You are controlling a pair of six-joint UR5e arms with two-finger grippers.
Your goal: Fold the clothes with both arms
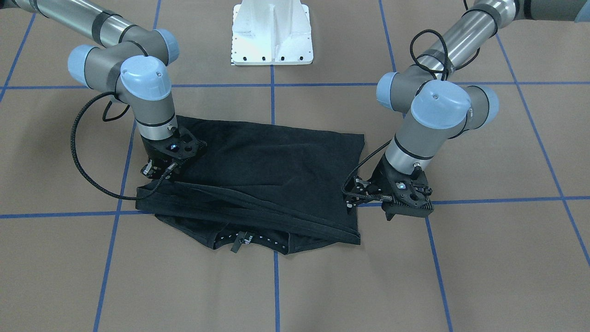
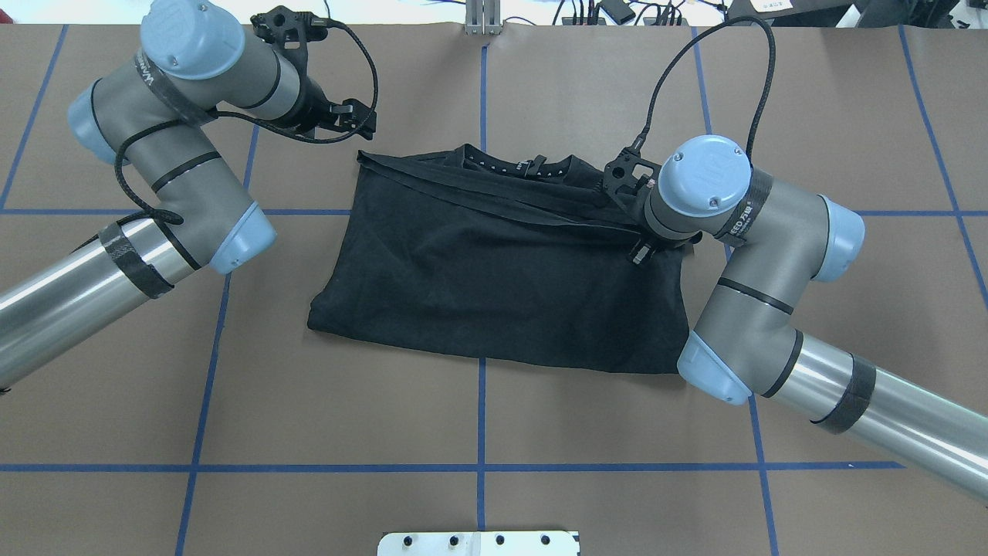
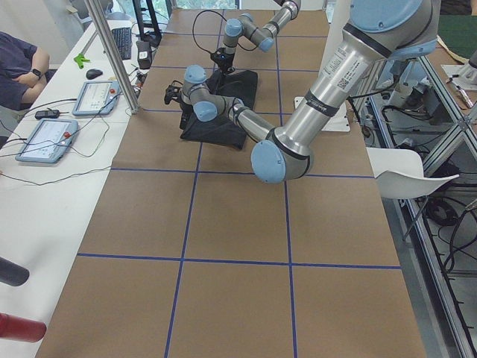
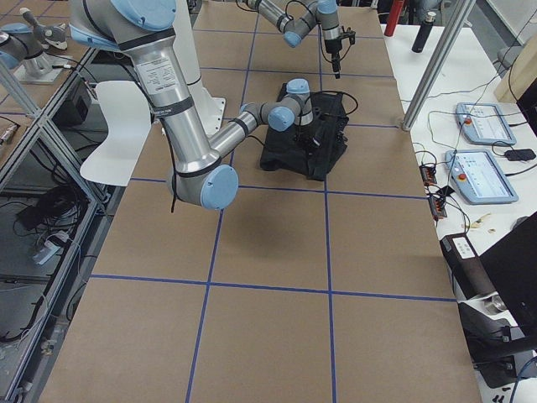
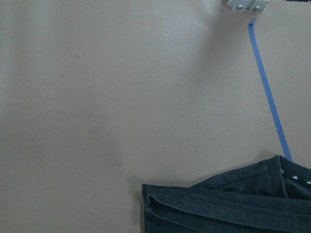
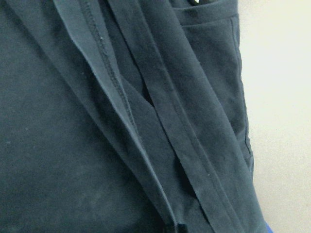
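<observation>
Black T-shirt [image 1: 272,170] lies mid-table on the brown table [image 1: 484,258], across the blue tape grid lines [image 1: 276,286], in front of the white pedestal base [image 1: 272,34]. It's folded over on itself with the print not showing. A long folded band runs along the edge far from the robot, and the collar with its white-dotted neck tag [image 1: 239,240] pokes out from under that band. The right arm [image 2: 772,255] reaches in over the shirt's far corner on the robot's right. The right gripper [image 1: 159,169] is down on the cloth at that corner, touching it. Its wrist view is filled with black hems and folds, and the fingers are hidden, so I can't tell whether the jaws, now shut, have the fabric pinched. The left arm [image 2: 177,154] is bent back, with the left gripper [image 2: 355,122] near the shirt's other far corner. It is just beyond that corner and not on the cloth. Its wrist view shows bare table with that folded corner low in frame and nothing in the jaws. The jaws there are wide open.
</observation>
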